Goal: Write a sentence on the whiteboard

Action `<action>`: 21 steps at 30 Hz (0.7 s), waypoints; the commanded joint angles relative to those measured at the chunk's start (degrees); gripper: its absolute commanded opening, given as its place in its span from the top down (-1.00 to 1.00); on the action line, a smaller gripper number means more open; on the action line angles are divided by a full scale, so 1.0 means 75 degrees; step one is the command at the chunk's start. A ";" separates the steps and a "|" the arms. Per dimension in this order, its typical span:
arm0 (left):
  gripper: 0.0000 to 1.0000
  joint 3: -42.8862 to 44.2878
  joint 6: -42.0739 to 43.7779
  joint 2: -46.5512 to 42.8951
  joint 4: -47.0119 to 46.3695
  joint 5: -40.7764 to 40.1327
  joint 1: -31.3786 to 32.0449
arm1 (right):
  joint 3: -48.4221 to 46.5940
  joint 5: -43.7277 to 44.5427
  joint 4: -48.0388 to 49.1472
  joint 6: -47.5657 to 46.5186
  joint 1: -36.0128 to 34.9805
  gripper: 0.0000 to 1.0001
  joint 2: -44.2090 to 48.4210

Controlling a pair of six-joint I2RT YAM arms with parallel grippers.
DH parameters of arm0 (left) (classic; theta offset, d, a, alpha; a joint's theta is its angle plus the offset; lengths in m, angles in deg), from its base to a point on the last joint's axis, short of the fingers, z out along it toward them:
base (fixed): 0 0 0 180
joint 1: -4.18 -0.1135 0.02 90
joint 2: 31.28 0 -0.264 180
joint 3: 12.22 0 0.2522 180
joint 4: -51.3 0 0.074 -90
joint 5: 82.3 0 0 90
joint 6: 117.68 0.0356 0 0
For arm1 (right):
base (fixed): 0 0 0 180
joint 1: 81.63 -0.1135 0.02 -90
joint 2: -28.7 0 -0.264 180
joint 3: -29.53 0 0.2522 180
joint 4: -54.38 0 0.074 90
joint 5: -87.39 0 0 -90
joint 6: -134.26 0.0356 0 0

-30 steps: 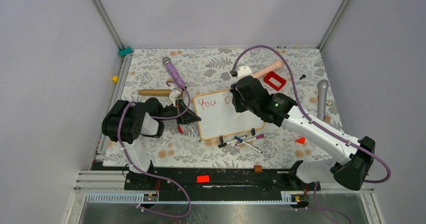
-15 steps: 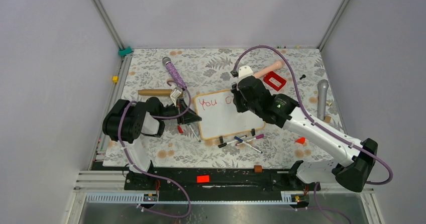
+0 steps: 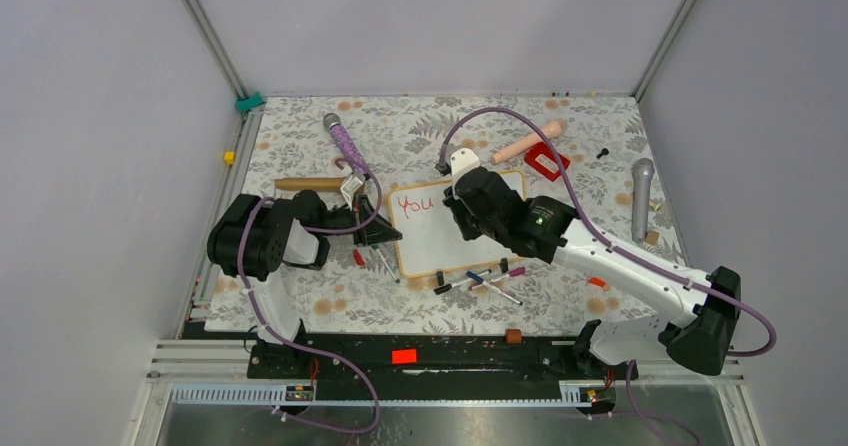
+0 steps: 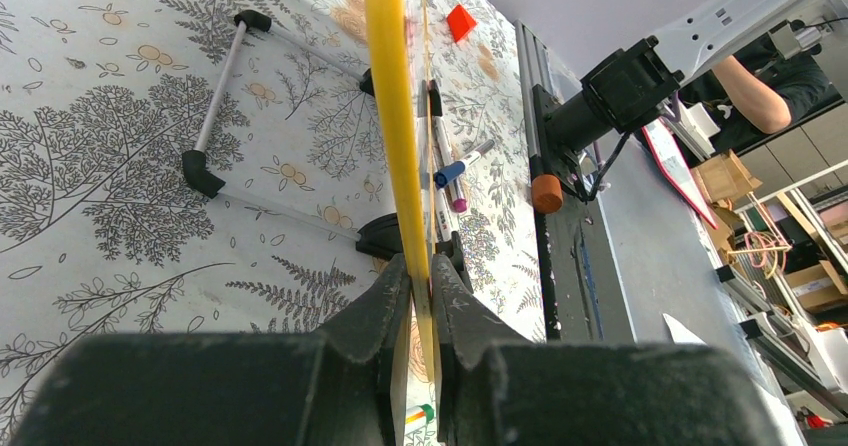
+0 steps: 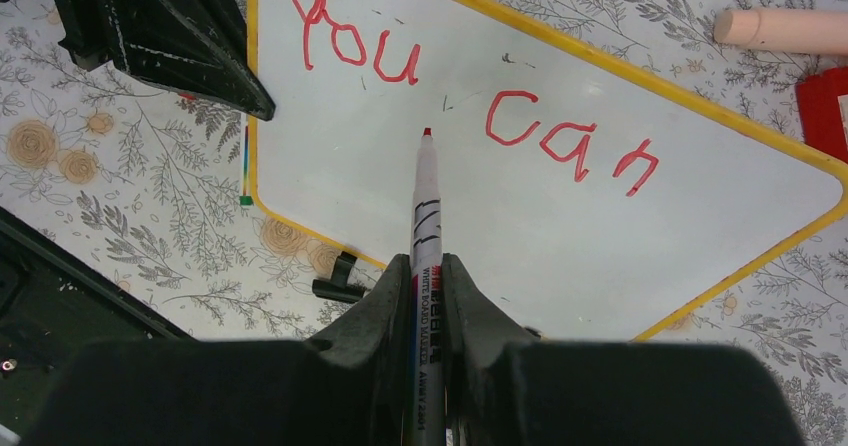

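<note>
While my right arm [image 3: 610, 261] covers part of the sentence [image 3: 411, 205] from above, the right claw [image 5: 428, 271] grasps a marker [image 5: 426, 196] and the left claw [image 4: 420, 266] clamps the whiteboard [image 4: 388, 86] edge.

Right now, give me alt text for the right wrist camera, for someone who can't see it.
The right gripper holds a red-tipped marker, tip over the whiteboard just under red lettering reading "You can". The left gripper sits at the board's edge.
</note>
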 commanded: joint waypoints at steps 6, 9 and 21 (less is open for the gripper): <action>1.00 0.0327 0.0304 0.0190 -0.0588 0.0234 -0.0003 | -0.0110 0.0128 0.0148 -0.0052 -0.0066 1.00 -0.0003; 1.00 0.0271 0.0353 0.0078 -0.0588 -0.0068 -0.0002 | -0.0171 0.0194 0.0141 -0.0012 -0.0064 1.00 -0.0042; 1.00 0.0175 0.0346 -0.0042 -0.0577 -0.0476 0.0008 | -0.0785 0.0356 -0.0123 0.0192 -0.0108 1.00 -0.0305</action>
